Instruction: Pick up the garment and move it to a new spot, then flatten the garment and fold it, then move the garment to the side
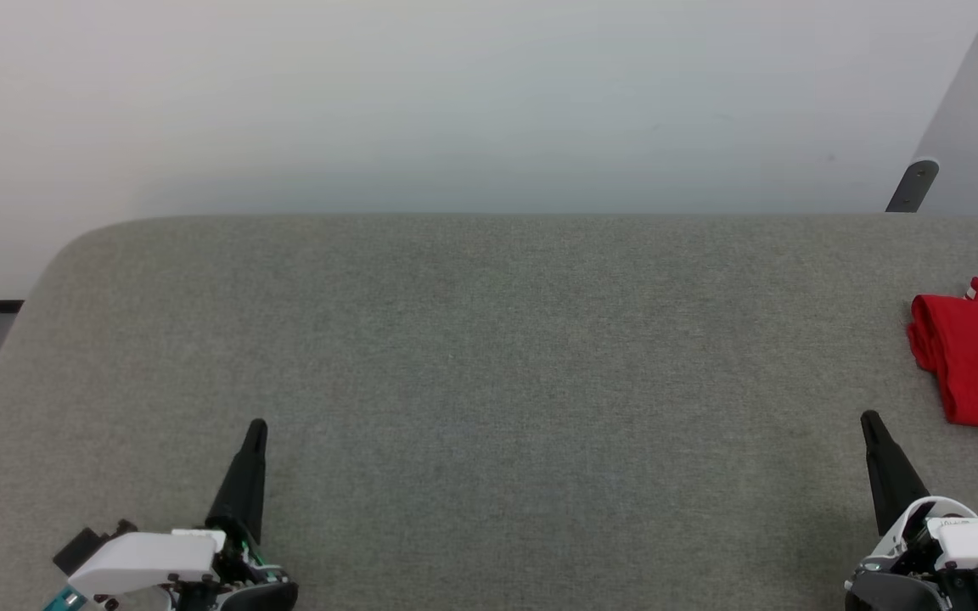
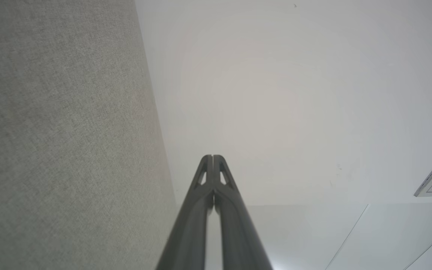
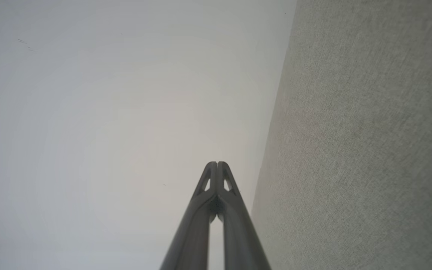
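The garment [image 1: 977, 356] lies folded at 3 o'clock on the table [image 1: 489, 356]. The left pincer [image 1: 256, 428], at 7 o'clock, and the right pincer [image 1: 869, 420], at 5 o'clock, are both together and empty. A careless sweep of the right arm could undo the fold.

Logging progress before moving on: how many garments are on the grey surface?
1. The red garment lies folded at the grey surface's right side, cut off by the head view's edge; others could lie beyond it.
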